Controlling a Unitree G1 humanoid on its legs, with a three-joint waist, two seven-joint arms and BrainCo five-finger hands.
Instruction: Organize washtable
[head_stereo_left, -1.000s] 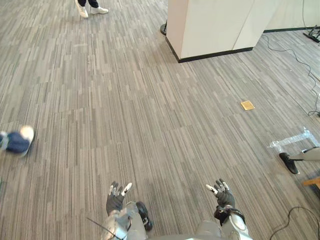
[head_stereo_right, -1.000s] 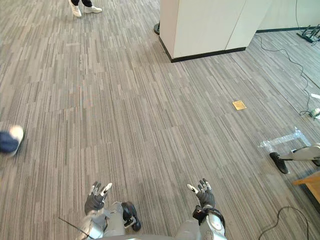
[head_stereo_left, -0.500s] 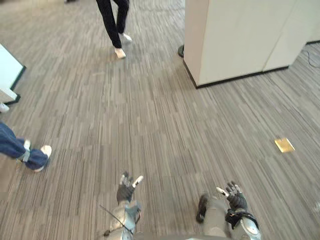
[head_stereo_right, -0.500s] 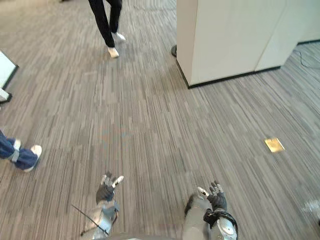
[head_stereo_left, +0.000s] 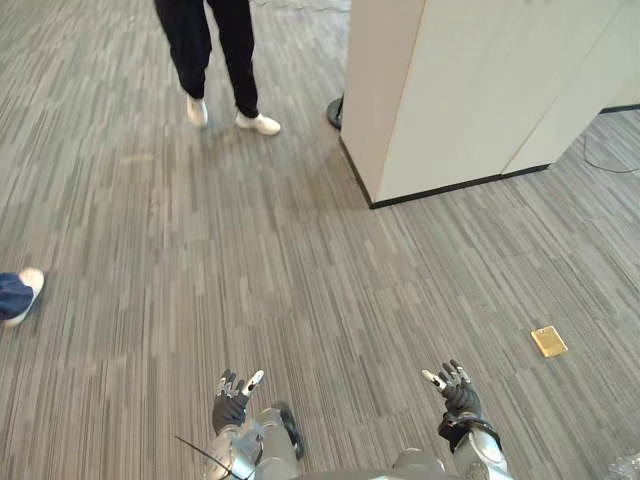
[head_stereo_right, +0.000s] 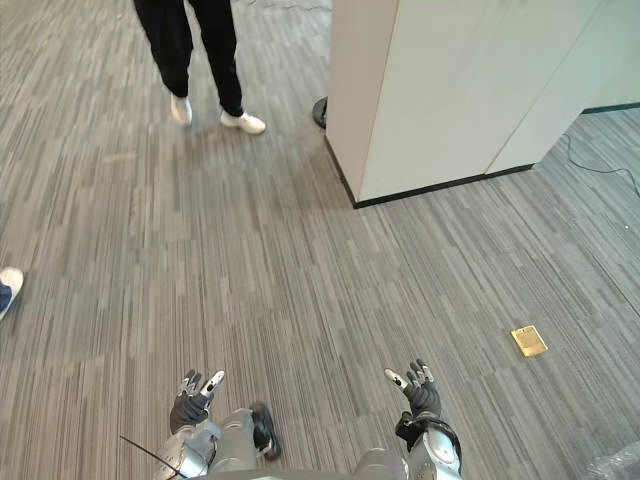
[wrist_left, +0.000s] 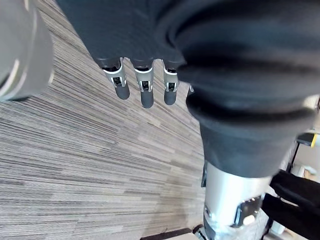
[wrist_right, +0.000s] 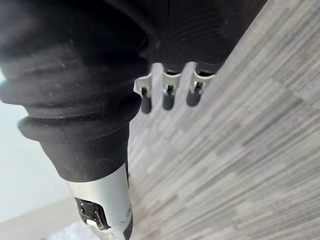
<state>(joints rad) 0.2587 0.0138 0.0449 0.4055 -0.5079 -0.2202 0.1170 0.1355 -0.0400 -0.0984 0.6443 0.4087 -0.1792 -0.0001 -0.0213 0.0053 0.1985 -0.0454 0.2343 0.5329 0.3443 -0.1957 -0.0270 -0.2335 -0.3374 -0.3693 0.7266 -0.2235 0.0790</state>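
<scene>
Stood on grey carpet (head_stereo_left: 300, 260), hands empty.
Holds left hand (head_stereo_left: 230, 406) and right hand (head_stereo_left: 459, 398) low and well apart, with straight, spread fingers gripping nothing. Faces a white pillar (head_stereo_left: 460, 90) ahead to the right, a person's legs (head_stereo_left: 212, 45) left of it, a gold plate (head_stereo_left: 548, 341) set in the floor at right, and another person's shoe (head_stereo_left: 28, 282) at far left.

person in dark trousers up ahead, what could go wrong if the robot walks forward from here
1. The person stands on the open floor ahead, close to the corner of the white partition; walking straight on could end in a collision with either.
2. A second person's shoe shows at the left edge, so veering left looks risky too.
3. The brass floor plate to the right might catch a foot.
</scene>
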